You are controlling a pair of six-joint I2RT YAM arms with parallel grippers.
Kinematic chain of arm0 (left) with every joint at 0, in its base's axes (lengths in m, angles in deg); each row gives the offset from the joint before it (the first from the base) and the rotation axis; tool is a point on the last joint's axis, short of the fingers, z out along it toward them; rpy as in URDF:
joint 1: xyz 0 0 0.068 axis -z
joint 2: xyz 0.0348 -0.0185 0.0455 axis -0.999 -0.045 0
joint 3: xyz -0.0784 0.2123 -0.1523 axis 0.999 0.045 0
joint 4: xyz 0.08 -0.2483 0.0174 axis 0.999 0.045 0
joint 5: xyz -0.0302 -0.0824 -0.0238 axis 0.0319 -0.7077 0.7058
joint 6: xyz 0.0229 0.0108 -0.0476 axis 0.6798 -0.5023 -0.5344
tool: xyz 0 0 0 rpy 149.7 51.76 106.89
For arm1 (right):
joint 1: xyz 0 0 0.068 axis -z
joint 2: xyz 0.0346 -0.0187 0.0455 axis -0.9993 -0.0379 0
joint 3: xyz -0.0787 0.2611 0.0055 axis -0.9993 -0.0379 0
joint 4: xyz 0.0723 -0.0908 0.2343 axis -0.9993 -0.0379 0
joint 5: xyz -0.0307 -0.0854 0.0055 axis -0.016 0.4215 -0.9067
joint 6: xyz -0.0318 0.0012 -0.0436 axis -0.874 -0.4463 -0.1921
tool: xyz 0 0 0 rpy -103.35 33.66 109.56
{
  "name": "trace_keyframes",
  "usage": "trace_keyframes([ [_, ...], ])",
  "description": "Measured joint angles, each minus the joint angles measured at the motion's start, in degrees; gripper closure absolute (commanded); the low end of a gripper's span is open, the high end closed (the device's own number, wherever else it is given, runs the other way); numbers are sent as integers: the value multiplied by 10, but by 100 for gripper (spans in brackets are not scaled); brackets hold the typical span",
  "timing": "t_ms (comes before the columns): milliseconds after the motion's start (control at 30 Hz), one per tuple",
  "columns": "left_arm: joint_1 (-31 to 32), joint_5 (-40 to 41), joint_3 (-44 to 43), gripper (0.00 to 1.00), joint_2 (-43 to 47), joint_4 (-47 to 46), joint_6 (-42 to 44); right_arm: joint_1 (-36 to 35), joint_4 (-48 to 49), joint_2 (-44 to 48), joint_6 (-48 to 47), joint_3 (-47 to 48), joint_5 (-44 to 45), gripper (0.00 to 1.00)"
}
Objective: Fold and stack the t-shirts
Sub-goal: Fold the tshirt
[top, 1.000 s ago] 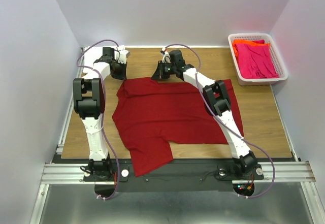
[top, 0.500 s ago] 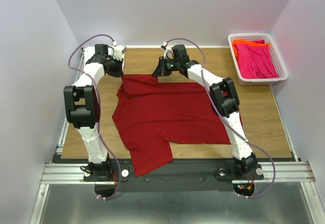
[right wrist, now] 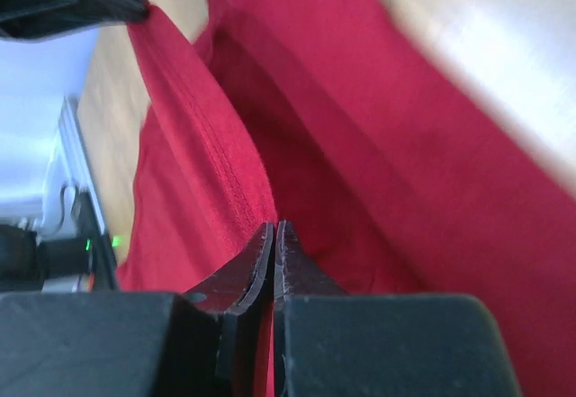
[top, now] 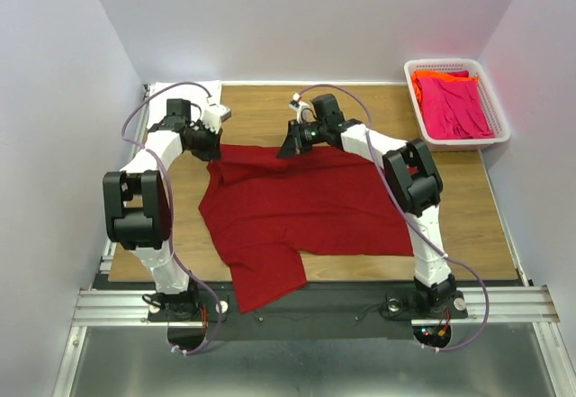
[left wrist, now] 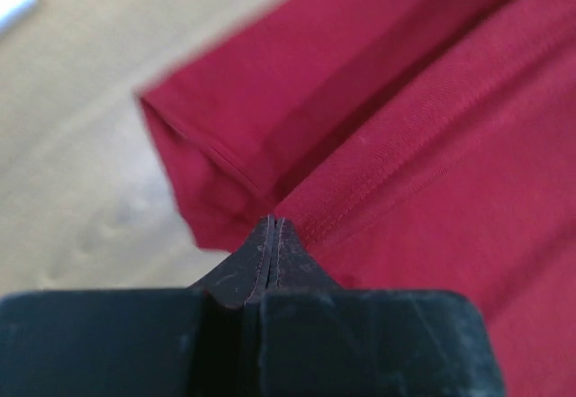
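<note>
The left hand (top: 210, 143) and right hand (top: 285, 148) each clench the upper edge of the large dark red cloth t-shirt (top: 297, 203), its body lying below them, toward frame bottom.

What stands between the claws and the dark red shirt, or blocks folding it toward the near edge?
Nothing visible. The left claw and right claw are each shut on the far edge of the dark red t-shirt. No loose object lies on it; the white basket sits apart at the far right corner.
</note>
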Motion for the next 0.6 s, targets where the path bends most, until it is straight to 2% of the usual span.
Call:
trace_keyframes([
  [233, 1, -13, 93, 100, 68, 32, 76, -19, 3, 58, -21, -119, -28, 99],
  [267, 1, -13, 101, 96, 72, 34, 84, -22, 3, 62, -23, -128, -30, 92],
  [333, 1, -12, 115, 92, 75, 39, 101, -30, 4, 67, -28, -143, -32, 87],
  [367, 1, -11, 122, 90, 75, 43, 113, -34, 5, 69, -30, -151, -34, 82],
  [433, 1, -8, 132, 76, 75, 51, 134, -39, 1, 72, -38, -165, -35, 70],
  [467, 1, -3, 138, 62, 75, 57, 154, -39, -2, 75, -45, -171, -34, 58],
  [567, 1, 8, 149, 49, 77, 73, 189, -35, -28, 91, -71, -187, -26, 48],
  [600, 1, 10, 151, 45, 78, 80, 199, -34, -39, 97, -84, -189, -21, 48],
])
